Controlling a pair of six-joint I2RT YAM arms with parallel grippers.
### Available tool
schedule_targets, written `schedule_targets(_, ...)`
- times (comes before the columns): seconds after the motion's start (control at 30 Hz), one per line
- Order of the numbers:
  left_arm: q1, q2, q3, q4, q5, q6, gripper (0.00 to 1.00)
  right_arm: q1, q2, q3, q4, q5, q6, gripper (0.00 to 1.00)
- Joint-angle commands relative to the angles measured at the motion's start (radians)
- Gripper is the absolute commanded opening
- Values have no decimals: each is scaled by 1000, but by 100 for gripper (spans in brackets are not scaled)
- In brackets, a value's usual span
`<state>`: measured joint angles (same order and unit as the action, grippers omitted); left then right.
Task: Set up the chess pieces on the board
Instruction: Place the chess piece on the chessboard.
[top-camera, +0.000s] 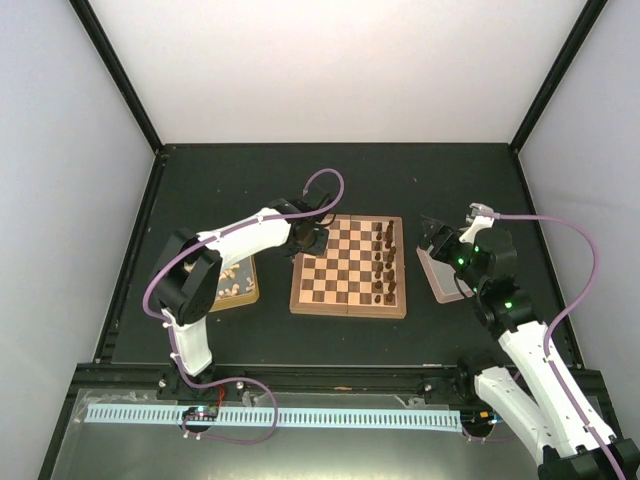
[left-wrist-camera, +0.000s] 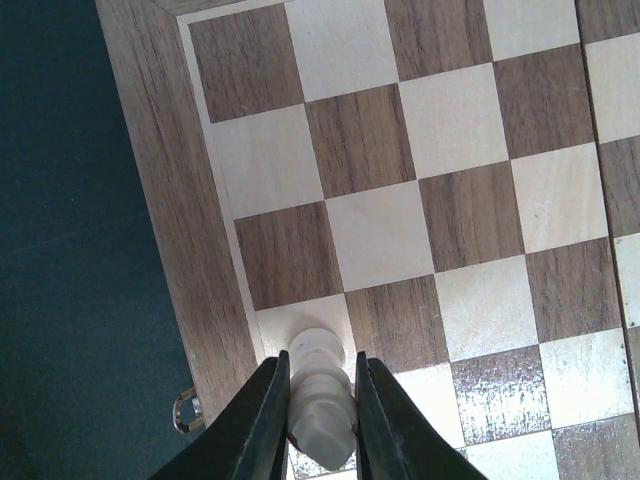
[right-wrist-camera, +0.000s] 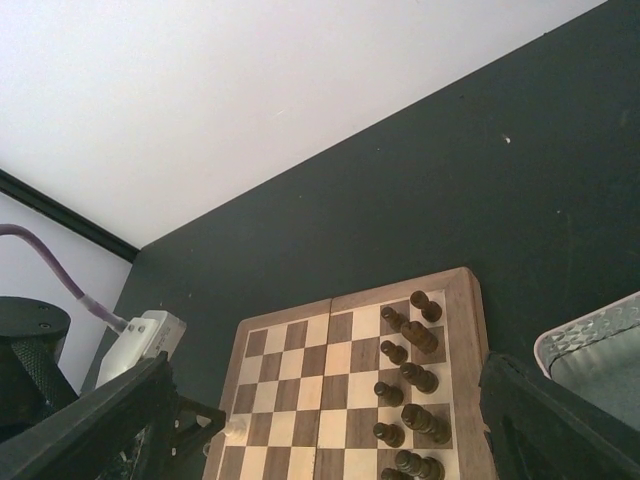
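The left gripper (top-camera: 306, 238) is at the left edge of the board (top-camera: 348, 266), near its middle. Its two fingers (left-wrist-camera: 262, 420) are clenched on a pale cream piece (left-wrist-camera: 320, 405), one finger on each side of it. In the left wrist view the piece is over a pale square in the column next to the board's reddish-brown border, very near the edge. I cannot tell if its base touches the wood. A small metal clasp (left-wrist-camera: 188, 410) sticks out from the side of the board, just beside the left finger. The squares ahead of the piece show only bare wood, and beyond the border is the dark table (left-wrist-camera: 60, 250).

The dark pieces (top-camera: 383, 262) stand in the two columns along the right edge of the board (some look a bit out of line), well apart from the left gripper.

The right gripper (top-camera: 440, 245) is off the board on the right side, above the far end of the silver-grey tray (top-camera: 443, 278). Its jaws are spread wide and hold nothing. Between this tray and the right edge of the board runs a narrow strip of table.

On the left of the board lies a gold-tan tin (top-camera: 250, 290) with pale pieces (top-camera: 234, 282) in it, partly under the left arm.
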<state>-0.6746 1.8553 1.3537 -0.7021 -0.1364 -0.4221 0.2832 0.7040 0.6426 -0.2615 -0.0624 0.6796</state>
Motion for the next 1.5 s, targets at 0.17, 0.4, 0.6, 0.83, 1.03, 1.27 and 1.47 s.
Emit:
schedule_targets(0.17, -3, 11, -4, -10, -20, 16, 27, -6, -3, -12, 4, 9, 4, 83)
schedule_targets(0.4, -1, 0, 5, -8, -31, 20, 33, -6, -4, -11, 5, 4, 5, 83)
schedule_targets(0.6, 1, 2, 11, -18, -50, 22, 38, -6, -11, -11, 1, 6, 6, 84)
schedule_targets(0.83, 10, -28, 17, -33, -55, 23, 46, -6, -15, -11, 1, 3, 8, 83)
schedule_targets(1.03, 32, -121, 19, -52, -50, 15, 63, -6, -20, -10, 3, -2, 11, 83)
schedule_targets(1.27, 177, -340, -141, -25, -93, -66, 65, -6, -19, -14, 15, -10, 15, 83)
schedule_targets(1.47, 413, -538, -428, 6, -102, -185, 69, -6, -13, -26, 26, -19, 19, 83)
